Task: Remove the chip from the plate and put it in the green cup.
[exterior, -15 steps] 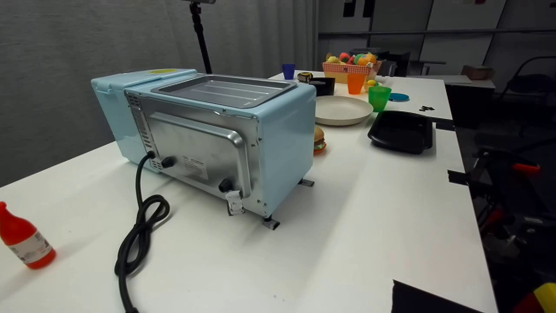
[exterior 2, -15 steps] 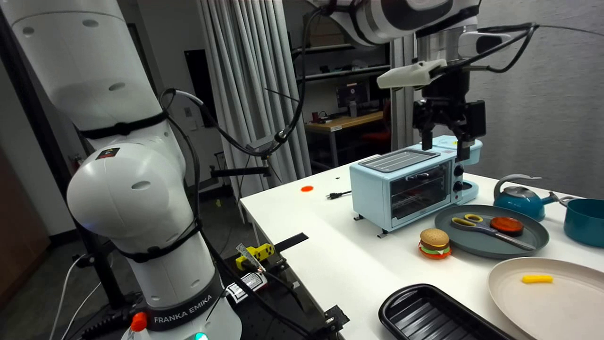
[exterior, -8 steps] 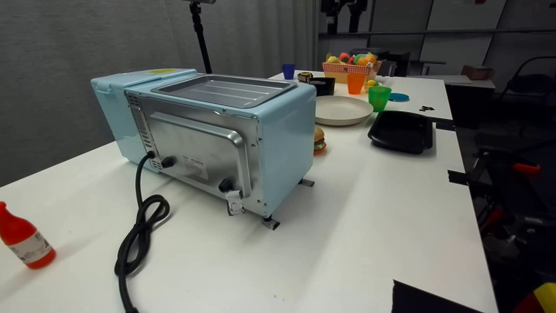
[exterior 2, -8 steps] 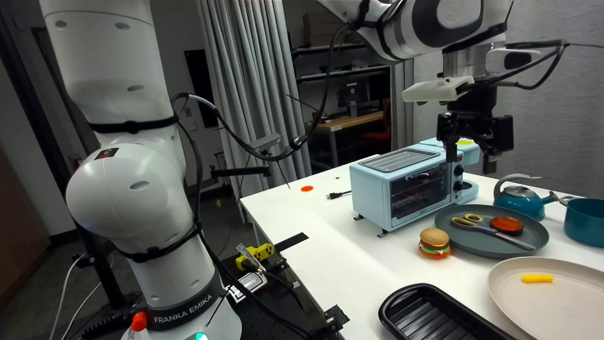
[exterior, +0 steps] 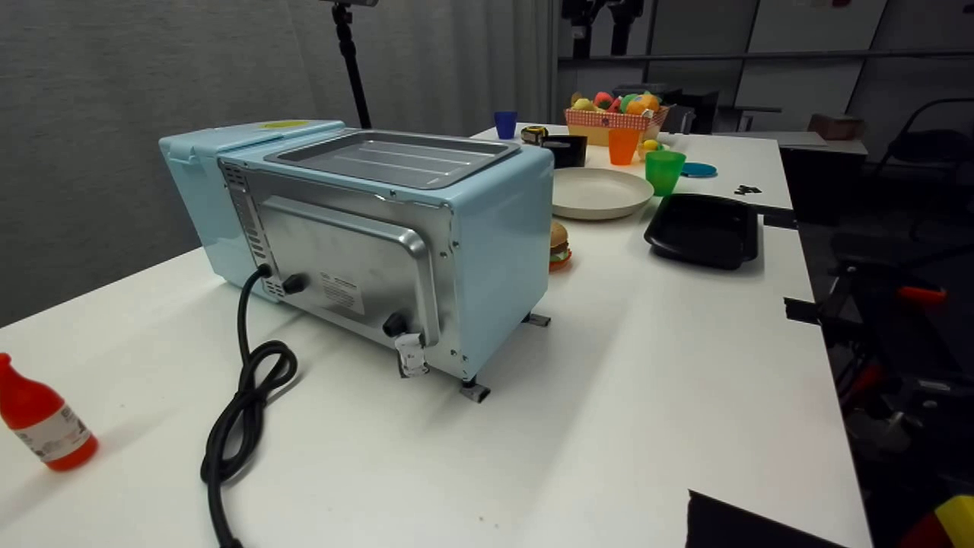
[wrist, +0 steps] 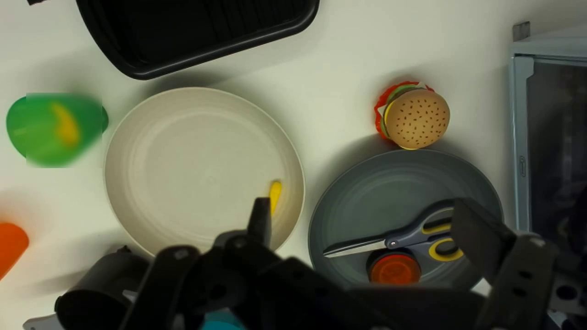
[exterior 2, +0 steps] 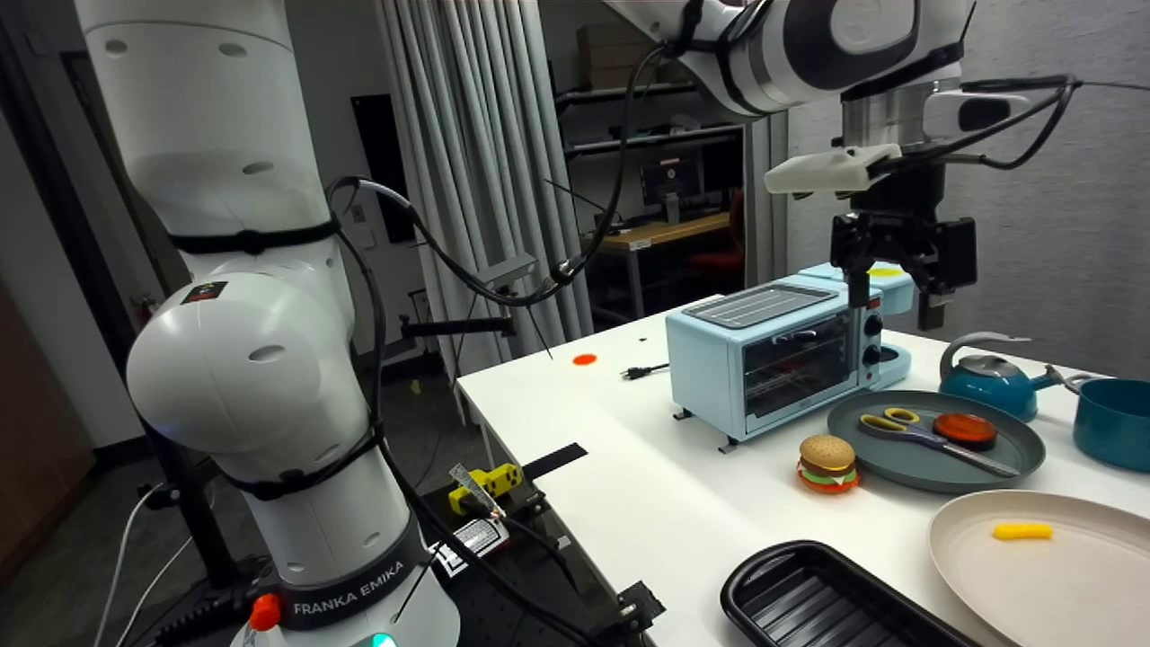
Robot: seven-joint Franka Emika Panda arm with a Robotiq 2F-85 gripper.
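Left to right in the wrist view: a blurred green cup point(wrist: 39, 130); beside it, a pale plate point(wrist: 202, 160); on the plate, toward its right rim, a yellow chip point(wrist: 275, 195), its lower end behind the gripper point(wrist: 361, 210). The jaws stand wide apart, holding nothing. A gray plate point(wrist: 376, 201) with scissors point(wrist: 401, 240) follows, then a toaster oven point(wrist: 550, 137). This looks like the approach; next, likely, the gripper must line up over the chip, descend and pinch. The table point(wrist: 348, 78) is white; in an exterior view, a gray curtain point(exterior 2: 481, 180) and a desk point(exterior 2: 674, 232) stand beyond.
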